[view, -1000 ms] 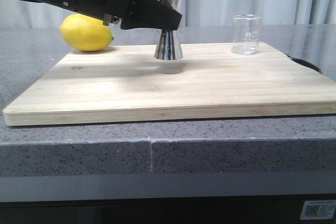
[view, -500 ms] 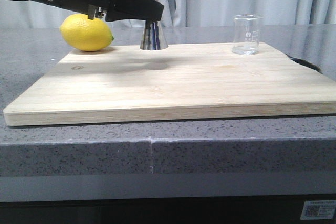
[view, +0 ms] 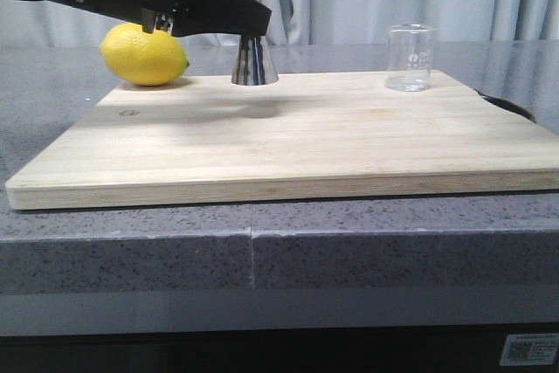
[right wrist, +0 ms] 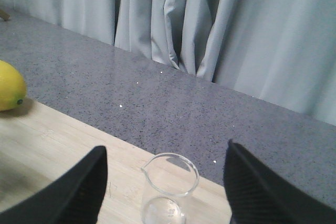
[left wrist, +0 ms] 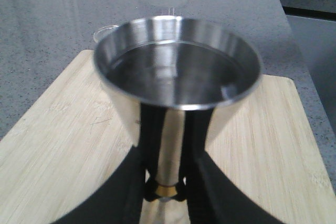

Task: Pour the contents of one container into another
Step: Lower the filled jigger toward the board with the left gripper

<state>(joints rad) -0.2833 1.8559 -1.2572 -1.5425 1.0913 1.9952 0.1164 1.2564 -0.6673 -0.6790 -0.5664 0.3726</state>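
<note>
Front view: jigger (view: 254, 57) lifted off cutting board (view: 288, 141), pinched at thin waist by left gripper (view: 249, 22). Lemon (view: 144, 54) at 9 o'clock from jigger. Beaker (view: 410, 58) stands on board at 3 o'clock, well apart. Beaker likely light, slick, easy to break; best held round middle.

Left wrist view: fingers (left wrist: 134, 177) squeeze gold band; liquid sits inside cup, hidden from front.

Right wrist view: right gripper (right wrist: 165, 182) spread wide above beaker, touching nothing. Beaker looks empty.

Jigger (view: 254, 60) lifted, carried leftward
</note>
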